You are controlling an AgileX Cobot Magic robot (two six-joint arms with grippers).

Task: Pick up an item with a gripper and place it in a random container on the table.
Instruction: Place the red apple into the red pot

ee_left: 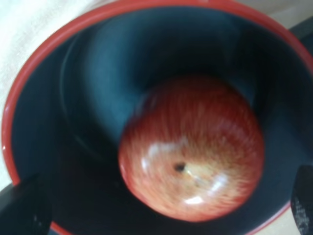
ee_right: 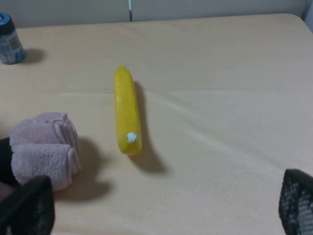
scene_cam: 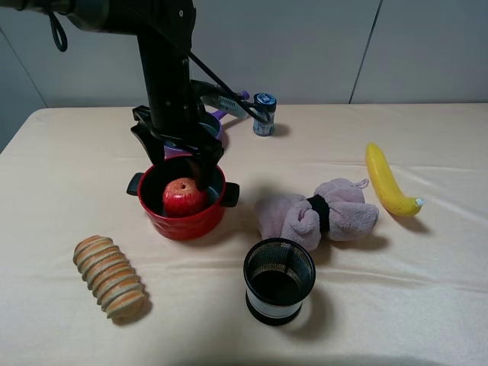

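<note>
The red apple (scene_cam: pixel 184 197) lies inside the round red pot (scene_cam: pixel 183 223), on its dark grey bottom; the left wrist view shows the apple (ee_left: pixel 195 147) from right above, inside the pot's rim (ee_left: pixel 29 83). My left gripper (scene_cam: pixel 187 160) hangs just above the pot's back rim. Its fingertips (ee_left: pixel 22 208) stand wide apart on either side of the apple, open, and not touching it. My right gripper (ee_right: pixel 161 215) is open and empty above the beige table (ee_right: pixel 220 98); it does not show in the exterior view.
A yellow banana (scene_cam: pixel 389 183) lies at the right, a pink rolled towel (scene_cam: pixel 320 213) in the middle, a black mesh cup (scene_cam: pixel 279 280) in front. A ridged bread loaf (scene_cam: pixel 109 276) lies front left. A purple pan (scene_cam: pixel 217 126) and a blue-capped jar (scene_cam: pixel 264 114) stand behind the arm.
</note>
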